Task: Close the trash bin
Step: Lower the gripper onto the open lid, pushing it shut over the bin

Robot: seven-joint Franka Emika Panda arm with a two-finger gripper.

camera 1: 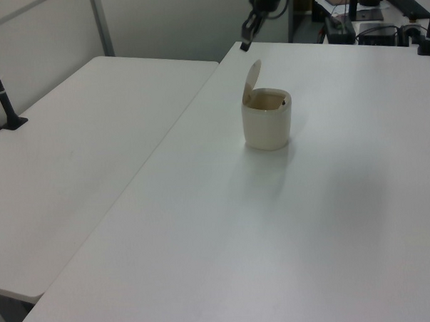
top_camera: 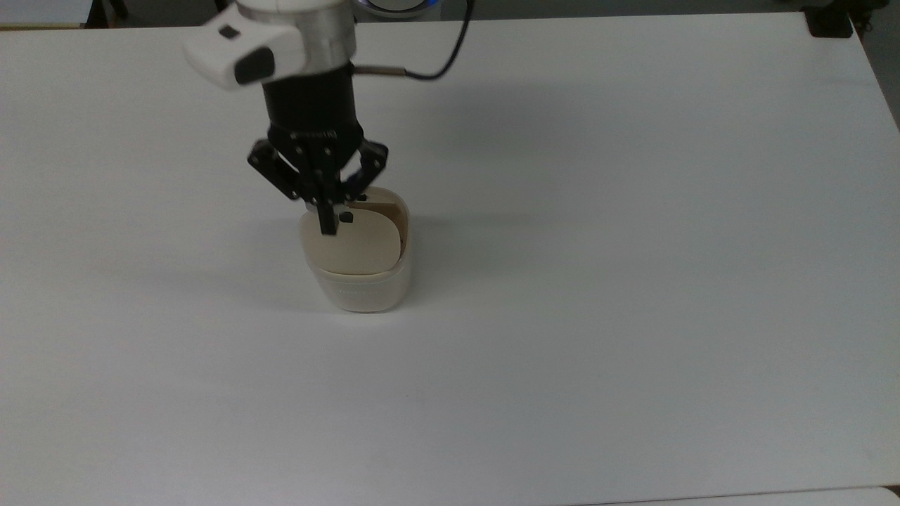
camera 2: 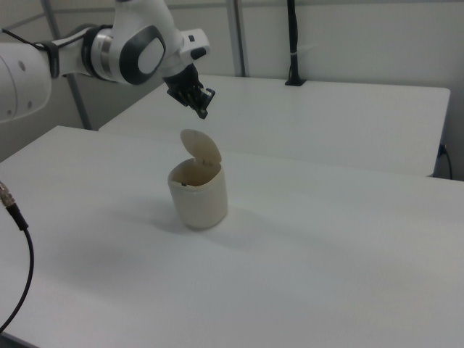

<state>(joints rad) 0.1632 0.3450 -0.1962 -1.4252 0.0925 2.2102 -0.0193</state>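
- The trash bin [top_camera: 365, 281] stands near the middle of the white counter [top_camera: 633, 281], its lid [camera 2: 201, 150] tilted up and open.
- The gripper [top_camera: 327, 226] hangs above the lid, apart from it in the right view, fingers clenched together on nothing.
- The bin looks light, stiff plastic and could slide or tip.
- Best not grasped: press down on the lid's free edge near the black button [top_camera: 346, 218].
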